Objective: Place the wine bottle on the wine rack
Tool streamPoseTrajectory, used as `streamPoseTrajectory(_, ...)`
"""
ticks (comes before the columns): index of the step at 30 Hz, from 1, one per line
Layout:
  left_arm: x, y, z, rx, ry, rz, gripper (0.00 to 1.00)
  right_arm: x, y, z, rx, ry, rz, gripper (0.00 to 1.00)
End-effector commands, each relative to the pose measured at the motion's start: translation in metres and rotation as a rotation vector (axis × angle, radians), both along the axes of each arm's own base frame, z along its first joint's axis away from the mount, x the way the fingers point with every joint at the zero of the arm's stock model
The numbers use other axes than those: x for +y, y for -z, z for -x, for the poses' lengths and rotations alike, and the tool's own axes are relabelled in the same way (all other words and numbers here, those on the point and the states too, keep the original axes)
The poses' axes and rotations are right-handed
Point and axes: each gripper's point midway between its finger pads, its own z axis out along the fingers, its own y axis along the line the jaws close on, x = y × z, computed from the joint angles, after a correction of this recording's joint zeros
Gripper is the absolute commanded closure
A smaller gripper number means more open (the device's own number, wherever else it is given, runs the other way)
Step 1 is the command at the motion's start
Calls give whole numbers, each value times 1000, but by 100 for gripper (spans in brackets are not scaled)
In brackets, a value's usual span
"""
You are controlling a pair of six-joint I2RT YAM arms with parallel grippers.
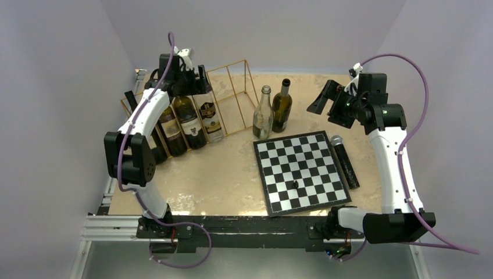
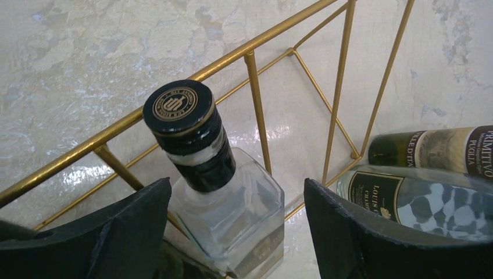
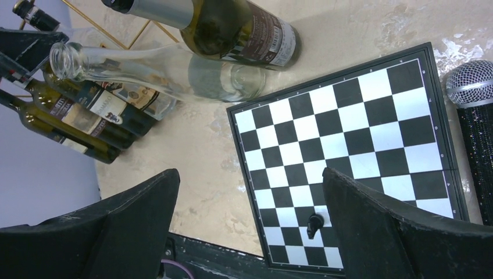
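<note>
The gold wire wine rack (image 1: 238, 87) stands at the back left with several bottles lying in its left slots. My left gripper (image 1: 195, 81) hovers over them. In the left wrist view my left gripper (image 2: 235, 186) is open, its fingers either side of a clear square bottle (image 2: 232, 209) with a black cap, which leans on the rack's wires (image 2: 260, 116). A clear wine bottle (image 1: 263, 113) and a dark green wine bottle (image 1: 282, 106) stand upright right of the rack. My right gripper (image 1: 328, 104) is open, empty and raised right of them, above the table (image 3: 250, 174).
A chessboard (image 1: 299, 171) lies front right with one black piece (image 1: 295, 184) on it, also in the right wrist view (image 3: 314, 225). A black microphone (image 1: 344, 160) lies along its right edge. Two labelled bottles (image 2: 430, 197) stand right of the left fingers.
</note>
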Motion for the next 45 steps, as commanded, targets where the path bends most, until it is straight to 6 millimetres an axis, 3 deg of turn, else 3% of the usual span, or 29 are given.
streamPoseTrajectory(1, 5, -68, 11, -131, 18, -7, 11, -7, -24, -2, -80, 36, 22, 1)
streamPoseTrajectory(5, 3, -94, 24, -175, 47, -1, 5, -9, -30, -5, -103, 37, 33, 1)
streamPoseTrajectory(9, -16, -124, 43, -239, 159, 61, 2, -8, -36, -6, -117, 27, 33, 1)
streamPoseTrajectory(13, -49, -152, 70, -342, 340, 126, 1, -4, -38, -7, -120, 11, 19, 2)
streamPoseTrajectory(16, -79, -178, 102, -475, 495, 102, 1, -4, -37, -7, -116, 14, 15, 2)
streamPoseTrajectory(20, -128, -192, 138, -588, 690, 110, 1, -4, -35, -6, -114, 18, 10, 2)
streamPoseTrajectory(23, -153, -196, 148, -621, 741, 178, 7, -2, -34, -6, -110, 13, -3, 2)
streamPoseTrajectory(28, -180, -222, 144, -692, 771, 231, 14, 2, -32, -5, -98, 4, -25, 3)
streamPoseTrajectory(39, -232, -202, 121, -660, 778, 326, 13, 5, -36, 0, -110, -3, -47, 4)
streamPoseTrajectory(45, -249, -162, 109, -576, 709, 295, 17, 5, -36, 0, -109, -9, -41, 4)
